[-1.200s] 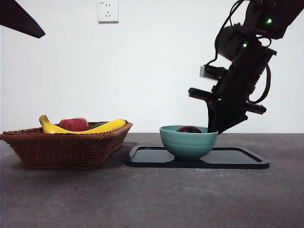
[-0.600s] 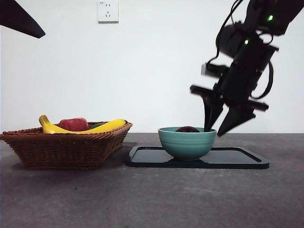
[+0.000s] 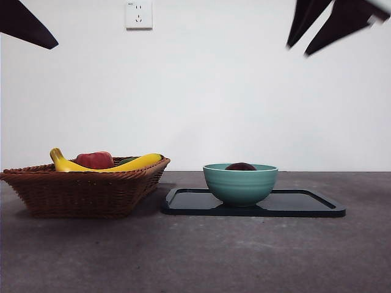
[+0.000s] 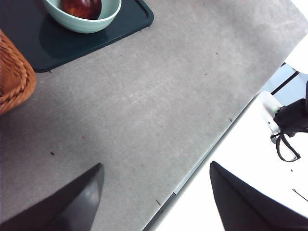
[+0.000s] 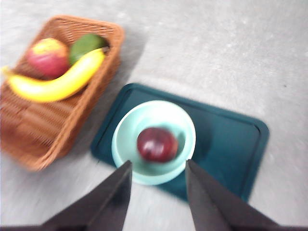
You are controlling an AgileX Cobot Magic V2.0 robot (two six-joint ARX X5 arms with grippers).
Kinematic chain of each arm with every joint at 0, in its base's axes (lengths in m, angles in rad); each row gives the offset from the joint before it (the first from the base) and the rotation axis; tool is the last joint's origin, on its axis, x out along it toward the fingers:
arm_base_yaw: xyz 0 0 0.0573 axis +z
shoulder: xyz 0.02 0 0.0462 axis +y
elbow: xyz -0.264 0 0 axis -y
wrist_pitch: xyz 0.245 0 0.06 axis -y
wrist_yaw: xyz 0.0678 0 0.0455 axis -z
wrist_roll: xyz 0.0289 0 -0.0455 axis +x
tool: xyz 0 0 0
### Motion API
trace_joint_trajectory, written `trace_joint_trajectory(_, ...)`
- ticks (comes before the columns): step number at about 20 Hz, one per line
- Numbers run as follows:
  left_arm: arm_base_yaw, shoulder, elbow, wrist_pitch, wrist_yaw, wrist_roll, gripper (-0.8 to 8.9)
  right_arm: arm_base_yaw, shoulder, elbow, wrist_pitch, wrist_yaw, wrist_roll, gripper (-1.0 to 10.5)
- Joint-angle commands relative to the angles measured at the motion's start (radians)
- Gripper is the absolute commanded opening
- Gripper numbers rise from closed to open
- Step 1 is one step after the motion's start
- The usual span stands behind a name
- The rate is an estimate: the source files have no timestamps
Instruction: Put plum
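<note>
The dark maroon plum (image 5: 157, 144) lies inside the teal bowl (image 5: 126, 134), free of any gripper. From the front only its top (image 3: 241, 166) peeks over the bowl's rim (image 3: 240, 182); the left wrist view catches the plum (image 4: 82, 7) too. High above the bowl, at the top right of the front view, hangs my right gripper (image 3: 305, 36), open and empty; its jaws (image 5: 157, 175) frame the bowl from above. My left gripper (image 4: 156, 185) waits open over the table's edge, far from the bowl.
The bowl stands on a dark tray (image 3: 305, 201). A wicker basket (image 3: 85, 189) to the left holds a yellow banana (image 3: 137, 162), a red fruit (image 3: 95, 160) and a green one (image 5: 85, 45). A black tip (image 3: 27, 24) shows at the top left corner.
My right gripper has lifted from beside the bowl up to the top right corner, open, leaving the plum in the bowl. The left arm has not moved.
</note>
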Motion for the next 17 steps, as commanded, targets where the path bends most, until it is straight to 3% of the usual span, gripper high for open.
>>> trace_joint_trajectory(1, -0.005, 0.005, 0.006, 0.012, 0.002, 0.006, 3.43, 0.005, -0.060, 0.005, -0.076, 0.000, -0.034, 1.8)
trace_joint_trajectory(9, -0.005, 0.005, 0.006, 0.013, 0.002, 0.006, 3.43, 0.039, -0.390, -0.286, -0.125, -0.011, -0.025, 1.8)
trace_joint_trajectory(15, -0.005, 0.005, 0.006, 0.019, 0.002, 0.005, 3.43, 0.072, -0.520, -0.460, -0.126, -0.160, 0.002, 1.8)
trace_joint_trajectory(17, -0.005, 0.005, 0.006, 0.019, 0.002, 0.005, 3.43, 0.078, -0.534, -0.475, -0.128, -0.169, 0.001, 1.8)
